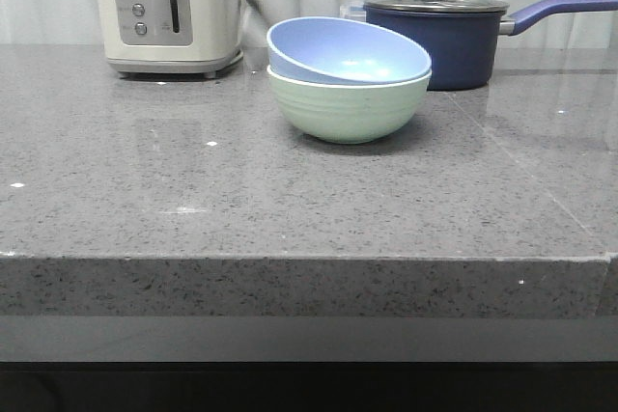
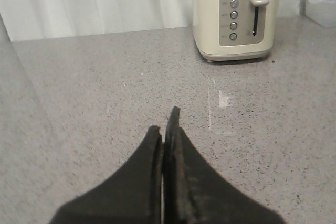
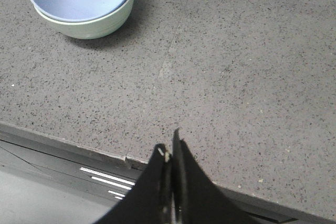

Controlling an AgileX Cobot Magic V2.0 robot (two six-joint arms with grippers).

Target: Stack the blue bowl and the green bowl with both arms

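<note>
So from where I sit, the blue bowl (image 1: 343, 50) is already nested in the green bowl (image 1: 348, 105), but it sits tilted: its rim rides high on the side toward the toaster (image 1: 169, 9) and dips on the side toward the saucepan (image 1: 449, 34). That crooked seat is my main worry. Looks stable for now, but any bump to the desk (image 1: 290, 209) or a nudge from an arm could rock the blue one, slide it round, or tip it out.

Relative to the green bowl: the toaster stands behind and off to the robot's left, well apart; the saucepan is just behind on the right, very near, maybe touching. Can't tell from the front view, since the bowl hides the gap. If I go in to straighten the stack from that side, there's little room, and I could knock the pan or its lid.

Both arms are out of the front view. Left gripper (image 2: 164, 135) hangs over bare desk w/ the toaster ahead, its fingers pressed together, nothing between them. Right gripper (image 3: 170, 153) hovers at the desk's front edge, the stack well apart from it, fingers also pressed together and empty.

Second risk: w/ fingers closed, a corrective push means contact by a narrow tip. Too low on the green wall and the whole stack skids toward the pan; too high on the raised blue rim and it may flip rather than settle. I'd prob leave it, or press down v. gently on the high side.
</note>
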